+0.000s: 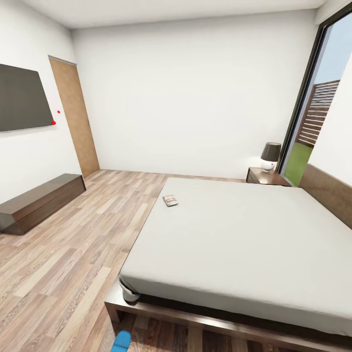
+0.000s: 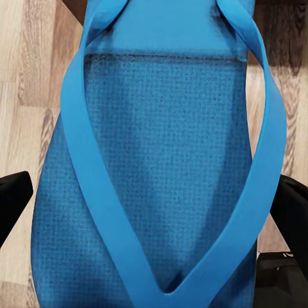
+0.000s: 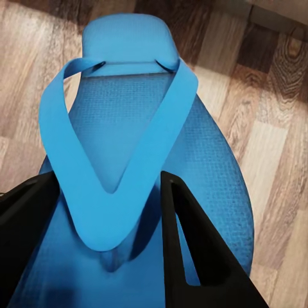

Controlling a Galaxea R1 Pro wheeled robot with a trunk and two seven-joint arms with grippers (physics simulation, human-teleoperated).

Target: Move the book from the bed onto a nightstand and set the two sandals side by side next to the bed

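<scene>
A blue sandal (image 3: 128, 192) lies flat on the wood-plank floor (image 3: 269, 147), its V-shaped strap (image 3: 112, 173) facing up. The right gripper (image 3: 109, 250) straddles the strap's point: one black finger (image 3: 192, 256) rests on the sole outside the strap's arm, the other sits at the sandal's outer edge.

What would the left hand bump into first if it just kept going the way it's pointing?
Most likely the blue sandal, which lies right between the left hand's two dark fingers. Behind it is wood-plank floor; how near the sandal is, I can't judge.
</scene>
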